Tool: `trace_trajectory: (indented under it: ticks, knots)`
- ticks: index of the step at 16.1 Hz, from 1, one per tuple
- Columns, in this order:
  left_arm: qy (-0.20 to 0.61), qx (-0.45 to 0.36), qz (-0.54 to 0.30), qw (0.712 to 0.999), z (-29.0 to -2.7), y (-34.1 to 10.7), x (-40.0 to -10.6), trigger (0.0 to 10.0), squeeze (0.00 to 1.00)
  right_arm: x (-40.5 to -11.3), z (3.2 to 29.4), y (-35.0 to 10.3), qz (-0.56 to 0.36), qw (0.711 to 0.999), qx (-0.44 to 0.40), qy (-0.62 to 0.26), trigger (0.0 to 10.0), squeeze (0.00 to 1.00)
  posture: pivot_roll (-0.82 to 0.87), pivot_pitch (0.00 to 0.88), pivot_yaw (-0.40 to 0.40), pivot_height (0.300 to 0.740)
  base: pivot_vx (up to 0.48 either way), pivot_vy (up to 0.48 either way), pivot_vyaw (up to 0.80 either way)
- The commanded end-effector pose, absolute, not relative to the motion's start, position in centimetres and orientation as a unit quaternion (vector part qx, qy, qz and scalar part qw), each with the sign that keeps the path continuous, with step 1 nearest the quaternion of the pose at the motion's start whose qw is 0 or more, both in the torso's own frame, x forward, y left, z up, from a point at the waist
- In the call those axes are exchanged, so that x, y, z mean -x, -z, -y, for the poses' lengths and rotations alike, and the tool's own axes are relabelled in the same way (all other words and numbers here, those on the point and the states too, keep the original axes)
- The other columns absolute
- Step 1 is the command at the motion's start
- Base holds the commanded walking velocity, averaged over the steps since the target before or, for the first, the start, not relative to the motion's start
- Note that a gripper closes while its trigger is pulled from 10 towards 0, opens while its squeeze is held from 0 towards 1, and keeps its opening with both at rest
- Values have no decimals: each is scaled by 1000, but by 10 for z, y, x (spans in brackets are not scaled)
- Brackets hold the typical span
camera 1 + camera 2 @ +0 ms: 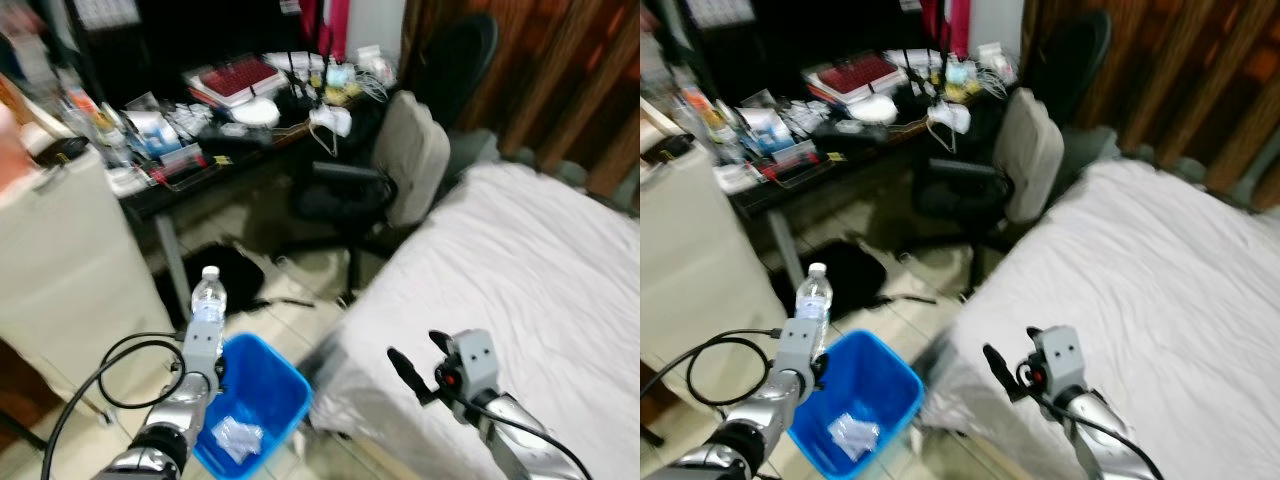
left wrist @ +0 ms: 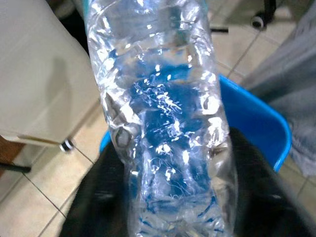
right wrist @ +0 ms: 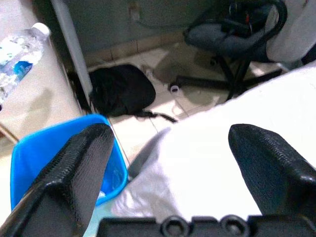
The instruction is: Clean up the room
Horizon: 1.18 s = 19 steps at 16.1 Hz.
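Tilted in the clamped left gripper (image 1: 205, 335), crinkled clear plastic bottle (image 1: 208, 300) above blue bin (image 1: 265, 375) (right gripper (image 1: 415, 365) wide, empty).

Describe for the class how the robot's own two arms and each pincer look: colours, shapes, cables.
Both arms are shiny silver with grey box-shaped wrist housings. A black cable loops beside the left arm; another runs along the right arm. The right pincer has two long black fingers and a small red spot.

Office chair (image 1: 385, 175) beside cluttered desk (image 1: 215, 150) (black bag (image 1: 235, 275) underneath).

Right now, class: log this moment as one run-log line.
left gripper: shut on water bottle, above blue bin | right gripper: open, over bed
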State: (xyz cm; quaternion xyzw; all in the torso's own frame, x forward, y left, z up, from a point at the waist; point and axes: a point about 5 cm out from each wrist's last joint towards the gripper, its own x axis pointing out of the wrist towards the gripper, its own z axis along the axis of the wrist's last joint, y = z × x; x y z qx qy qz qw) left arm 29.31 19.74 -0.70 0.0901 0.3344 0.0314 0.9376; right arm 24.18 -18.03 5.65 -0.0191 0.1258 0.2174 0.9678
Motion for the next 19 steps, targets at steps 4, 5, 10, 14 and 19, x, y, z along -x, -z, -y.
trace_trajectory:
  ticks: [4, 5, 10, 14, 19]
  knots:
    - [-23, -78, -266, 960, -193, -26, -325, 10000, 1000, -239, 180, -70, -120, 968, 26, -219, 10000, 0, -183, 186, -78, 740, 0, 0, 0]
    - [-15, -63, -271, 960, -189, -28, -328, 10000, 1000, -242, 177, -70, -121, 969, 23, -215, 10000, 0, -172, 164, -57, 740, 0, 0, 0]
    - [52, 7, -317, 947, -169, -3, -307, 10000, 1000, -251, 169, -68, -111, 973, 9, -203, 10000, 0, -134, 84, 4, 740, 0, 0, 0]
    - [63, -19, -154, 986, -183, -16, -279, 10000, 0, -270, 173, -67, -86, 984, -10, -153, 10000, 0, -30, 0, 26, 740, 0, 0, 0]
    - [94, -8, 26, 995, -160, -90, -267, 10000, 0, -286, 189, -81, -31, 995, -16, -91, 10000, 0, 38, 0, 8, 740, 0, 0, 0]
